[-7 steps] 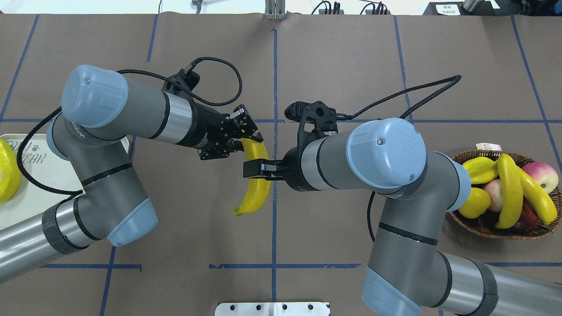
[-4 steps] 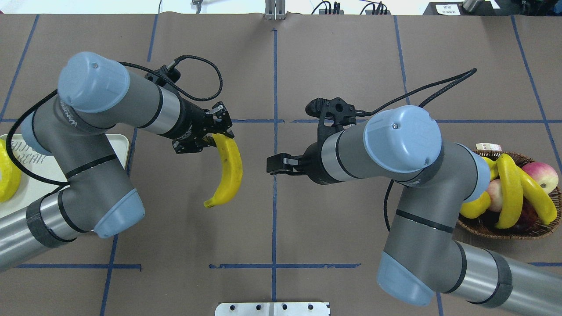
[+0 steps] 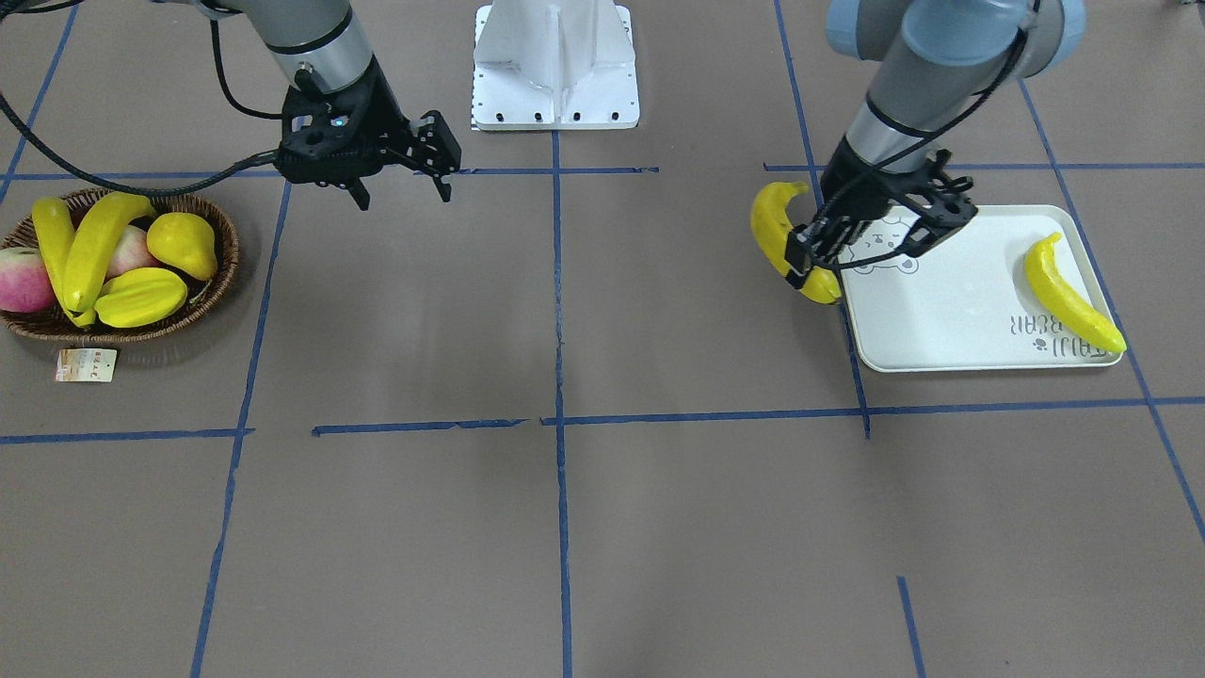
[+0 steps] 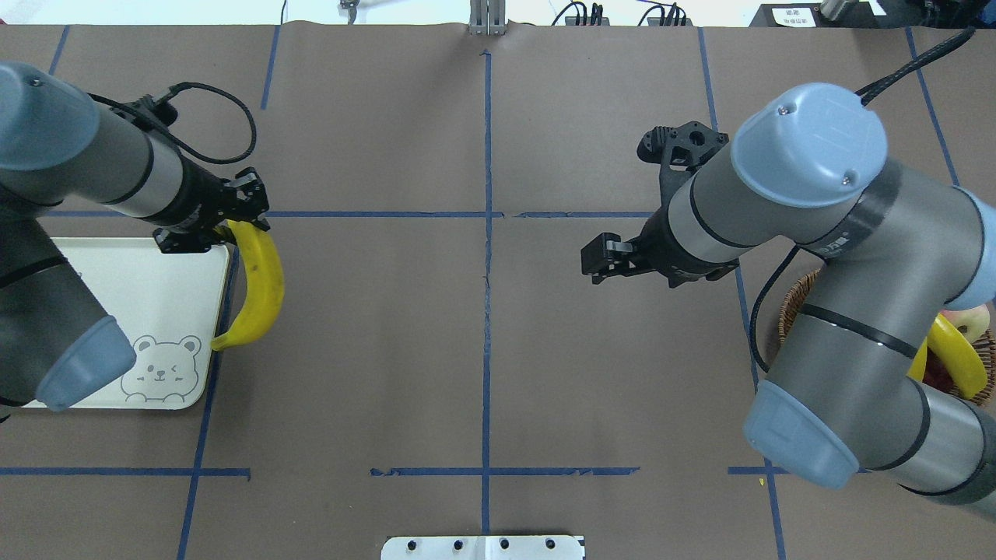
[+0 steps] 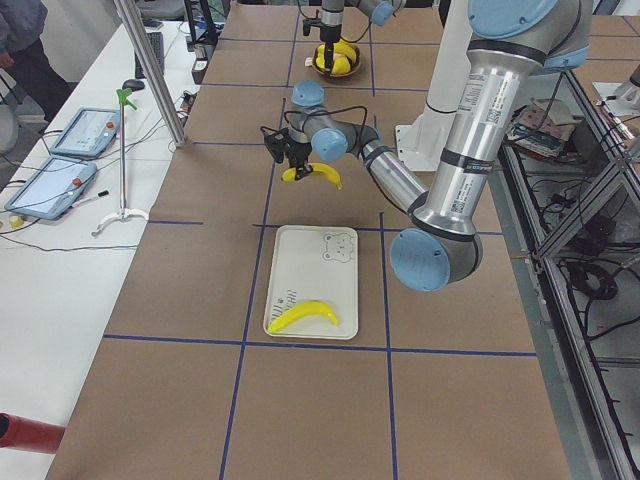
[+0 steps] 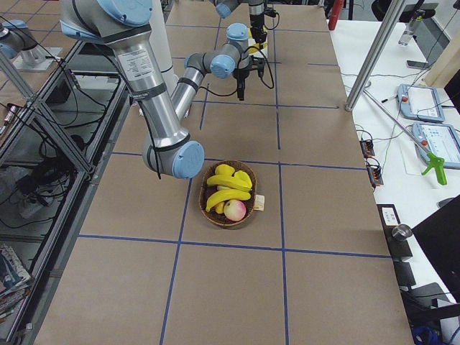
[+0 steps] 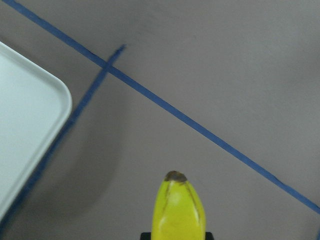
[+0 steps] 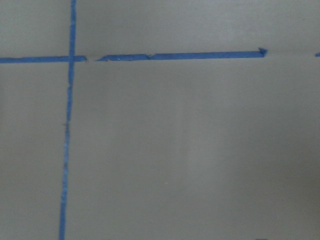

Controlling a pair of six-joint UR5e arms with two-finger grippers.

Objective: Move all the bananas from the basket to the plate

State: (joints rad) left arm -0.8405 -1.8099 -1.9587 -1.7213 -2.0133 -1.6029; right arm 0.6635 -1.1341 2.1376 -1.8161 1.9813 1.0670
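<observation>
My left gripper (image 3: 811,260) (image 4: 233,218) is shut on one end of a yellow banana (image 3: 783,237) (image 4: 261,286), which hangs just above the plate's inner edge. Its tip (image 7: 177,210) fills the bottom of the left wrist view, beside the plate's corner (image 7: 30,125). The pale plate (image 3: 951,315) (image 4: 156,295) carries another banana (image 3: 1068,297) near its far end. Two more bananas (image 3: 92,247) lie across the wicker basket (image 3: 38,326) (image 6: 228,195). My right gripper (image 3: 403,193) (image 4: 597,259) hovers open and empty over bare table, between the centre line and the basket.
In the basket with the bananas are a pear (image 3: 184,243), a starfruit (image 3: 141,294) and a pink apple (image 3: 21,287); a paper tag (image 3: 87,365) lies beside it. The robot's white base (image 3: 555,66) stands at the table's back middle. Blue tape lines cross the brown table cover.
My left arm has swung left with the banana from the table's centre to the plate's edge. My right arm, empty, has drawn back to the right toward the basket.
</observation>
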